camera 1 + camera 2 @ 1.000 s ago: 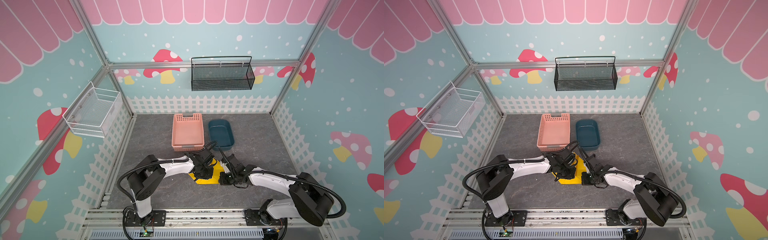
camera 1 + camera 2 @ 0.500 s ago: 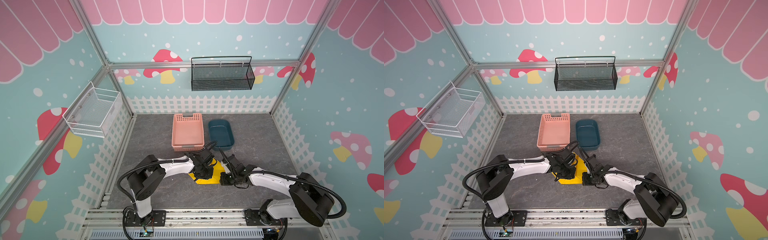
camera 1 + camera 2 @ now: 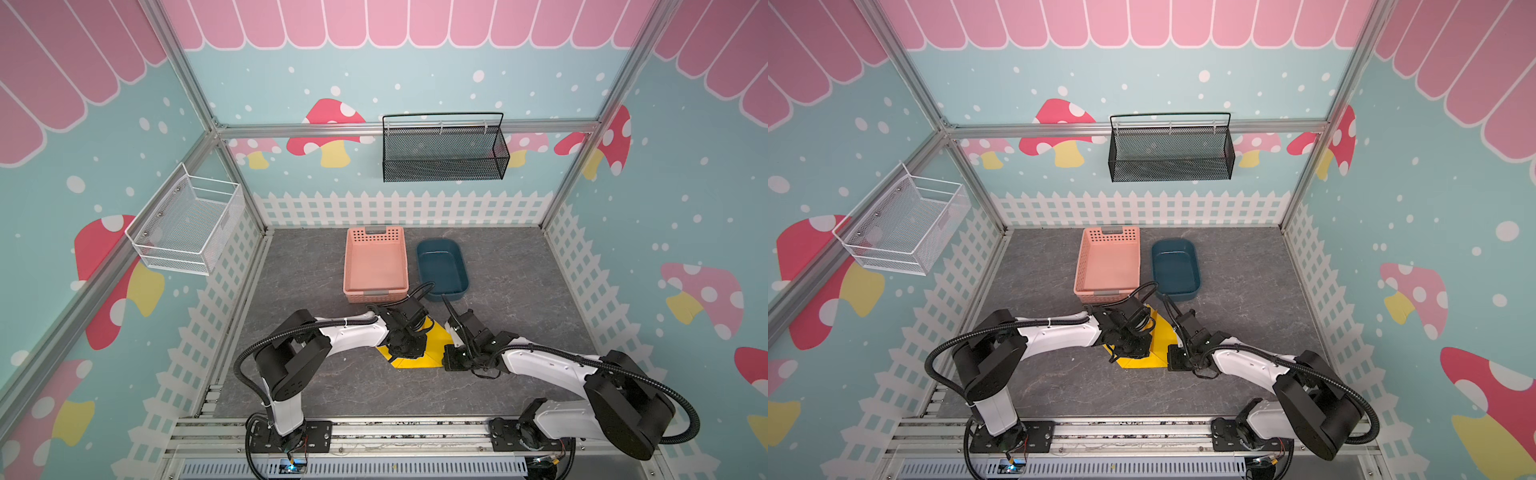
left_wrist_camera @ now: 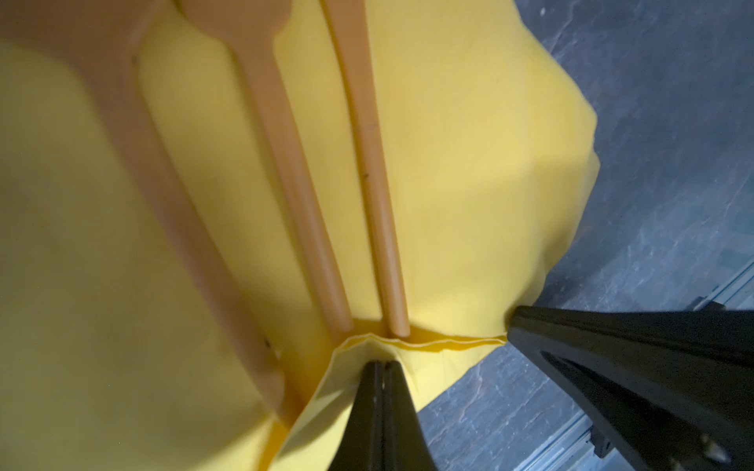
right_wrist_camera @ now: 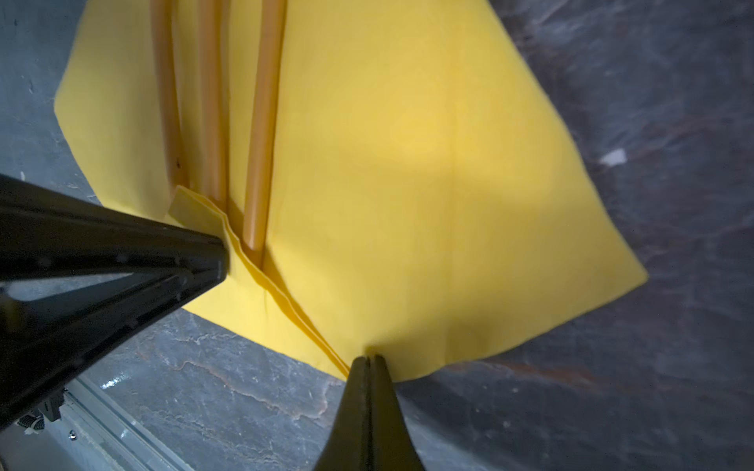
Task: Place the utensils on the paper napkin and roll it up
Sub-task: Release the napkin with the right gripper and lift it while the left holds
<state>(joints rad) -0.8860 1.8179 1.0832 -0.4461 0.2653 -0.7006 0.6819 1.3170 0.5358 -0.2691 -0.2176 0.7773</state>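
1. Where the grey stone-look floor (image 3: pixel 519 291) meets mushroom-print walls, the napkin (image 3: pixel 434 347) lies just in front of the basket (image 3: pixel 376 266).
2. Only the wrist views show the utensils (image 4: pixel 369 163), side by side on the napkin; in both top views the arms hide them.
3. Left gripper (image 4: pixel 383 363) and right gripper (image 5: pixel 369 359) each pinch the napkin's edge away from the basket, jaws together.

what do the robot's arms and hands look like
The left arm and right arm have white links, bulky black joints and looping black ribbed cable hoses. The left hand and right hand are matte black, each with two slim fingers tapering to narrow tips.
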